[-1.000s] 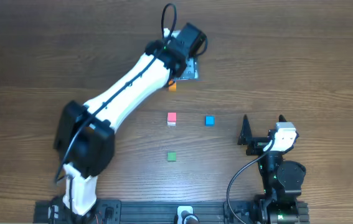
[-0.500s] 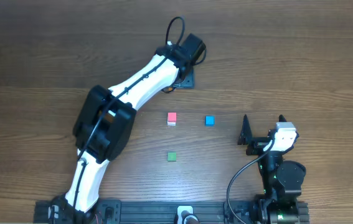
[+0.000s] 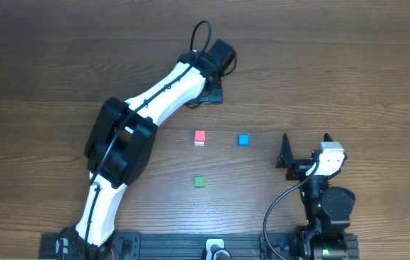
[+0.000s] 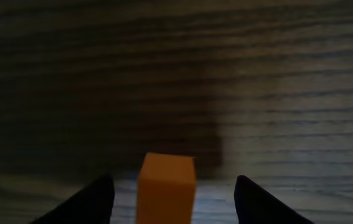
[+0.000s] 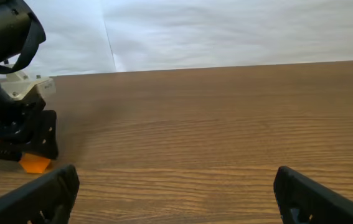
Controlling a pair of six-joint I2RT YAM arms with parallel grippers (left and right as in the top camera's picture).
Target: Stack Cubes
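- Across the whole top view: wood-grain tabletop [image 3: 364, 65] carrying both arms and five cubes.
- From the bottom-left base, the left arm [image 3: 154, 97] stretches up past centre, with its wrist at the far middle of the tabletop.
- At bottom right, the right arm [image 3: 324, 195] is folded close to its base.
- Far middle: left claw [image 4: 173, 183] is low at the tabletop with fingers spread, gripping nothing. The orange cube [image 4: 166, 186] sits on the wood between the fingers, with a gap on each side.
- Right of centre: right claw [image 3: 304, 148] is spread wide and empty.
- Centre: pink cube [image 3: 199, 136] on a white one, nearer the bases than the left claw.
- Right of pink, apart from it: blue cube [image 3: 243, 139], between pink and the right claw.
- Straight toward the bases from pink: green cube [image 3: 199, 181], on its own.
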